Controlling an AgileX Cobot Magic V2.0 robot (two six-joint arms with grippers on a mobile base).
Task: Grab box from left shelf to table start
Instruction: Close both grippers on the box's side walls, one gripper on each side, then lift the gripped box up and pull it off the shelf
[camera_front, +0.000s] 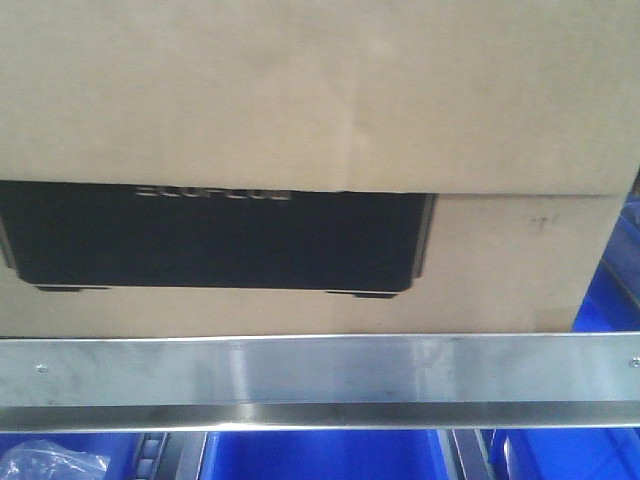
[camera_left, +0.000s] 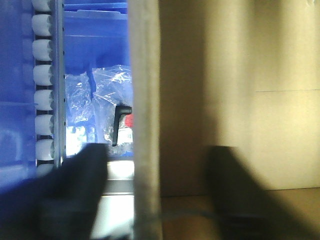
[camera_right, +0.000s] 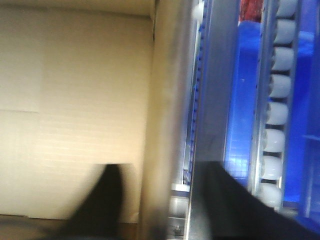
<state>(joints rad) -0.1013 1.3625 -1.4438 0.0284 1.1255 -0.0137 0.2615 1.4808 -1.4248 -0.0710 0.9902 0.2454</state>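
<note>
— Sitting where, exactly, that box (camera_front: 500, 260)?
— On the shelf straight ahead, just behind the silver front rail (camera_front: 420, 372). Its long axis runs side to side, along the rail. The printed face points out at the front camera, with the pale lettering upright and reading left to right.
— Is the whole print showing?
— No. A plain cardboard panel (camera_front: 320, 90) overlaps the top edge of the print and cuts through the lettering.
— What sits around it?
— Blue bins (camera_front: 330, 455) under the rail, and another by the box's right end. A clear plastic bag (camera_front: 50, 462) lies in the lower left one. The left wrist view shows bagged parts (camera_left: 107, 90), a black lever (camera_left: 120, 125) and a column of white rollers (camera_left: 42, 75). The right wrist view has a similar column.
— And the grippers?
— The left gripper (camera_left: 159, 152) is spread, one finger on either side of a cardboard edge of the box. The blur hides whether either finger touches it. The right gripper (camera_right: 164, 167) is spread too, astride a blurred edge, with one finger over pale cardboard and the other by the blue rack.
— Anything in the way?
— The rail crosses the box's whole front, low down.
</note>
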